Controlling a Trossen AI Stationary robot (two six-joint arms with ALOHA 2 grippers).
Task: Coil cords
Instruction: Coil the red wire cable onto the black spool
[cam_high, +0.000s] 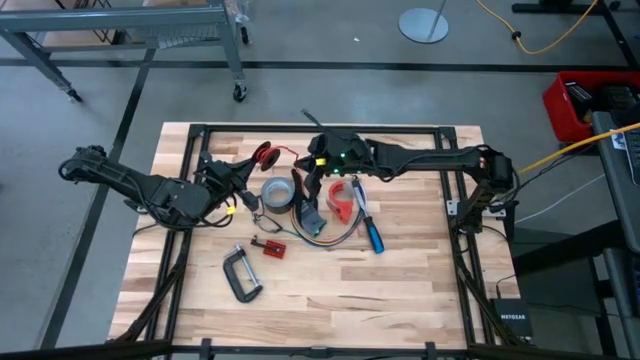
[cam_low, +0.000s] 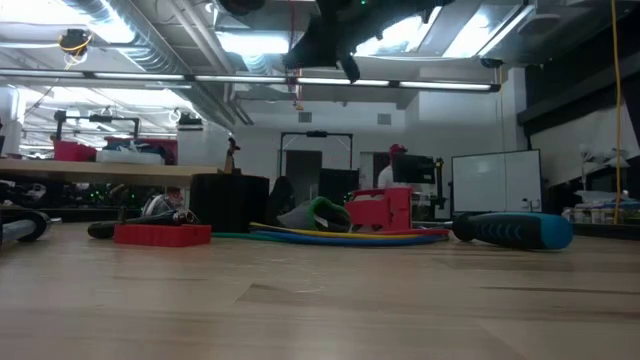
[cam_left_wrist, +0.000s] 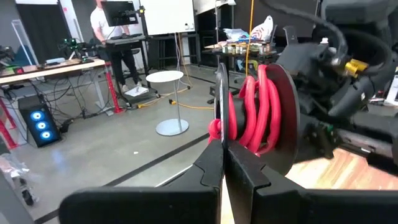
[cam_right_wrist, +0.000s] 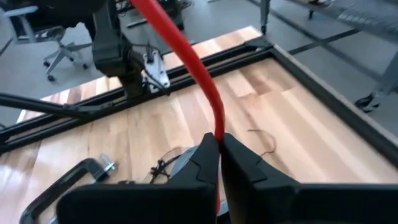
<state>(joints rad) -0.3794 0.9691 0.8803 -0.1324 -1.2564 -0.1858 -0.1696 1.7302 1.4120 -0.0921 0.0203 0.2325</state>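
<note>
we've got both grippers up near the back-middle of the table, working one red cord. left gripper (cam_left_wrist: 222, 163) has its fingers pressed together on the edge of a dark spool (cam_left_wrist: 283, 118) wound with red cord (cam_left_wrist: 252, 115); in the high view that coil sits just beyond the grey tape roll (cam_high: 277, 192), between the two arms.

right gripper (cam_right_wrist: 219, 163) is closed on the free run of the same red cord, which leaves the fingertips and runs in a curve toward the left arm (bowed, some visible slack in the right wrist view). so the long axis of the free length lies along the line from right jaws to spool, and the right arm is the one holding the tail; left holds the coil.

our read: next wrap depends on the right gripper carrying that tail around the spool while taking up the slack.

the other cord, the multicolour cord (cam_high: 322, 236), lies loose on the table in a flat loop near the blue-handled screwdriver (cam_high: 370, 232), not yet coiled. strands look thin and floppy.
</note>
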